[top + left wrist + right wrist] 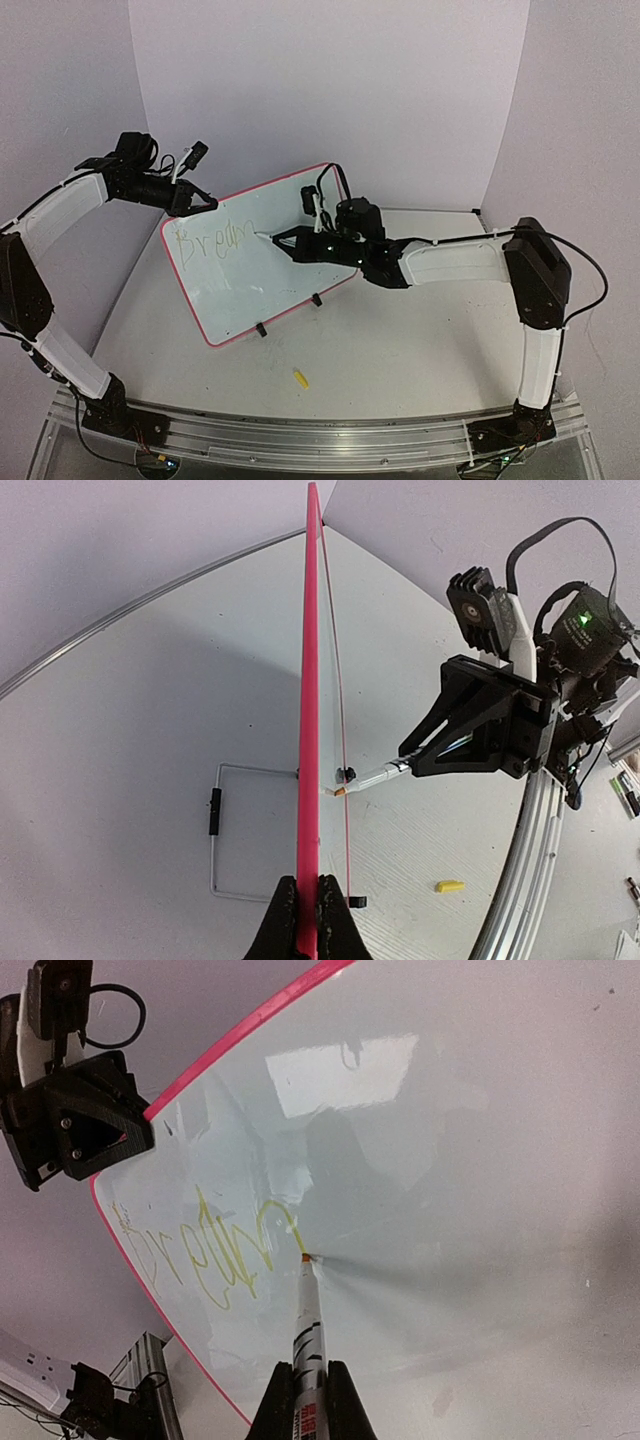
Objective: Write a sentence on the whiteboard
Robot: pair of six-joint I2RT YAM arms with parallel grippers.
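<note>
The left gripper (202,204) has its fingers (300,920) pressed together on the top edge of the whiteboard (285,285), near its left corner. The board stands mid-table on two black clip feet (262,330). It is glossy white with a pink border and the yellow writing (210,243) "Dream". Its long axis runs near-left to far-right, and its face looks near-right. The right gripper (285,240) pinches a marker (264,236), whose tip touches the board just right of the word.
</note>
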